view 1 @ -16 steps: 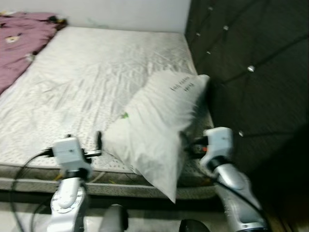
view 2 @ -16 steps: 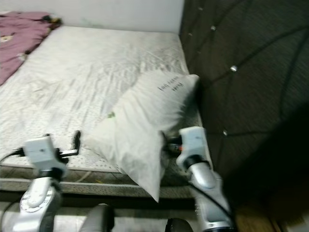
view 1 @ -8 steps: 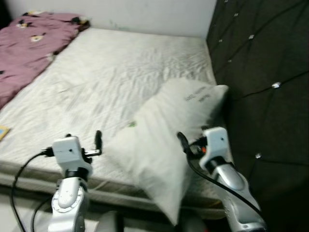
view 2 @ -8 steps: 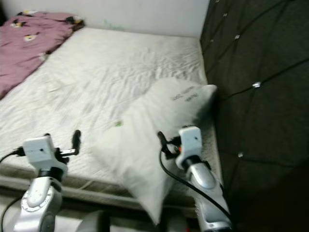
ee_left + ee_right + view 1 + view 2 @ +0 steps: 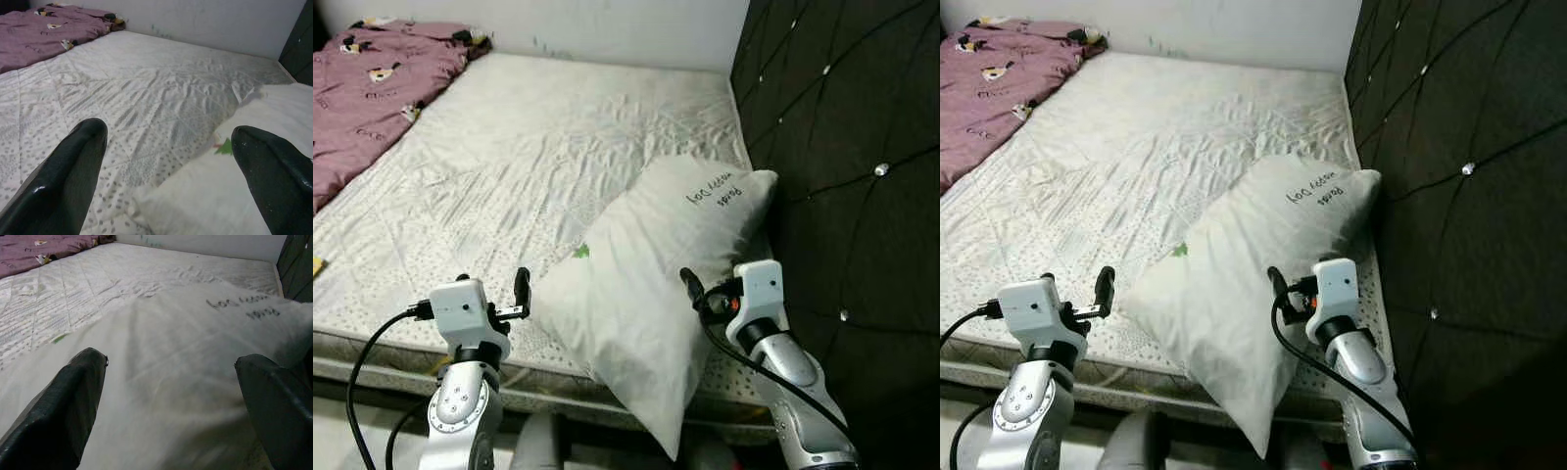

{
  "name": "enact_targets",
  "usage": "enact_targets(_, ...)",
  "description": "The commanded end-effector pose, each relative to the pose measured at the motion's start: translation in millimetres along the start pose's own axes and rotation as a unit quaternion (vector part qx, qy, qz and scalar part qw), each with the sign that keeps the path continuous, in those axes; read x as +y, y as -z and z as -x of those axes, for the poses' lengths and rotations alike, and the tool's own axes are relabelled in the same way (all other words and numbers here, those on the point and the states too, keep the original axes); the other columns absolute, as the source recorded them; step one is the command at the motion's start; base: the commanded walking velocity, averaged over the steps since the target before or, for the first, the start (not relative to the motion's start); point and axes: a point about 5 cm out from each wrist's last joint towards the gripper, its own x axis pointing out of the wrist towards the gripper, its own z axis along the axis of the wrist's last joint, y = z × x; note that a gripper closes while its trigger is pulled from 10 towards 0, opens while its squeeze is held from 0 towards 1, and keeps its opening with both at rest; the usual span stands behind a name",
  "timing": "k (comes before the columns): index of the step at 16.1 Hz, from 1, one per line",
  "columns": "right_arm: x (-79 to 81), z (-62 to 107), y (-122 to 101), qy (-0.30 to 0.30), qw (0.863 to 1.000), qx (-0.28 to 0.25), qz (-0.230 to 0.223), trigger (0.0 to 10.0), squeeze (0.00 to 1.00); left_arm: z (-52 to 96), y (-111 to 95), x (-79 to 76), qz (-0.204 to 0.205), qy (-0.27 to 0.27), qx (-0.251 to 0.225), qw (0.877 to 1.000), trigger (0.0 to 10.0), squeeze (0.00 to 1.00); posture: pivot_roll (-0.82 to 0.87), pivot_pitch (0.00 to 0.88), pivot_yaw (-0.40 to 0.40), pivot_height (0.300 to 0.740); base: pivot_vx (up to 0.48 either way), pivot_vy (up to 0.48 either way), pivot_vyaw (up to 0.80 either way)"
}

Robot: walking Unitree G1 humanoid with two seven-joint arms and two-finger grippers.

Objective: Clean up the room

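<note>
Right claw has moved forward; pillow lies just ahead.

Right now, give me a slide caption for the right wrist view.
Open right gripper poised over a white pillow on the bare mattress, purple blanket beyond.

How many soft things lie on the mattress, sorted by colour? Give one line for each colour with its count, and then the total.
White: 1, the pillow by the dark headboard.
Purple: 1, the blanket at the far left of the mattress.
Total: 2.
</note>
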Motion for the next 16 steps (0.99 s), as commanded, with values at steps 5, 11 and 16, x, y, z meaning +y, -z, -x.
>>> enact_targets(5, 2.4, -0.6, 3, -0.029, 0.999, 0.021, 0.005, 10.0, 0.0, 7.1, 13, 5.7, -0.014, 0.0, 0.045, 0.999, 10.0, 0.0, 0.03, 0.067, -0.019, 0.576, 0.0, 0.0, 0.0)
enact_targets(11, 16.5, 7.3, 10, -0.127, 0.988, 0.081, -0.023, 10.0, 0.0, 7.8, 14, 7.0, -0.019, 0.005, 0.048, 0.999, 10.0, 0.0, 0.03, 0.071, -0.015, 0.576, 0.0, 0.0, 0.0)
enact_targets(16, 22.1, 10.1, 6, -0.172, 0.978, 0.109, -0.035, 10.0, 0.0, 6.7, 12, 6.7, -0.024, 0.011, 0.049, 0.998, 10.0, 0.0, 0.03, 0.076, -0.007, 0.576, 0.0, 0.0, 0.0)
